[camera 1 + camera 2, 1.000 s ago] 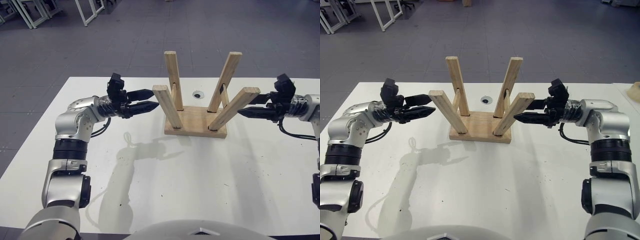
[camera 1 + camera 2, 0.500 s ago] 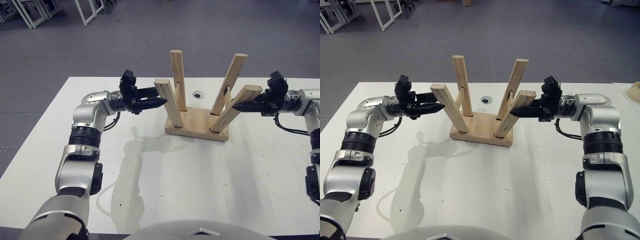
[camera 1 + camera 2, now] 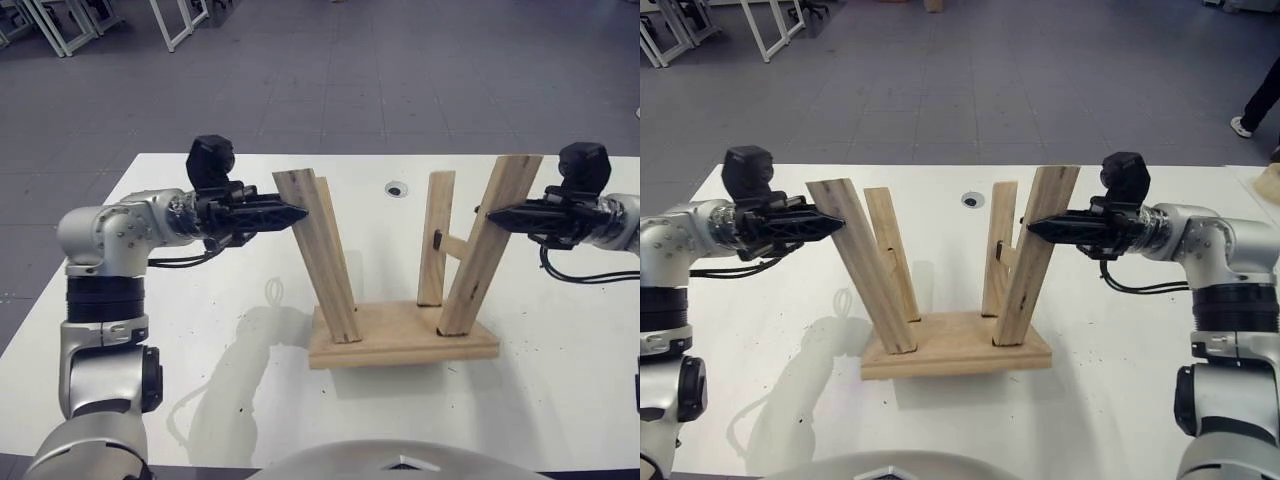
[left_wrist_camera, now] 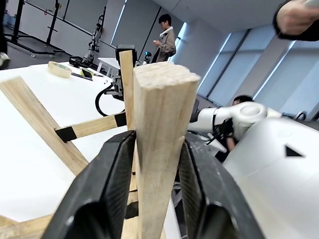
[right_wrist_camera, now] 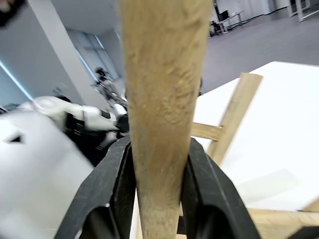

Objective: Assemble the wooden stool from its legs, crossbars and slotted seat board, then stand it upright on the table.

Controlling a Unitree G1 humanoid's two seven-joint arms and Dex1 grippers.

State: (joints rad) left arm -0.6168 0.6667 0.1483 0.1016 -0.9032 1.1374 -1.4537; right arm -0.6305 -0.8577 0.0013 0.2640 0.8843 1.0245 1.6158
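Note:
The wooden stool is upside down, its seat board (image 3: 400,342) held up off the white table (image 3: 180,330) and its legs pointing up. My left gripper (image 3: 293,212) is shut on the top of the near left leg (image 3: 325,260); its fingers (image 4: 115,181) press both sides of that leg (image 4: 158,124). My right gripper (image 3: 492,212) is shut on the top of the near right leg (image 3: 485,245), which its fingers (image 5: 118,191) squeeze (image 5: 162,99). A far leg (image 3: 434,235) and a short crossbar (image 3: 457,247) stand between them.
A small round hole (image 3: 397,187) sits in the table behind the stool. The seat board is held over the middle of the table. Grey floor and white furniture frames (image 3: 180,20) lie beyond the far edge.
Both grippers have closed on the tops of the two near legs. The stool has been lifted and carried toward me, from the table's far half to around its middle.

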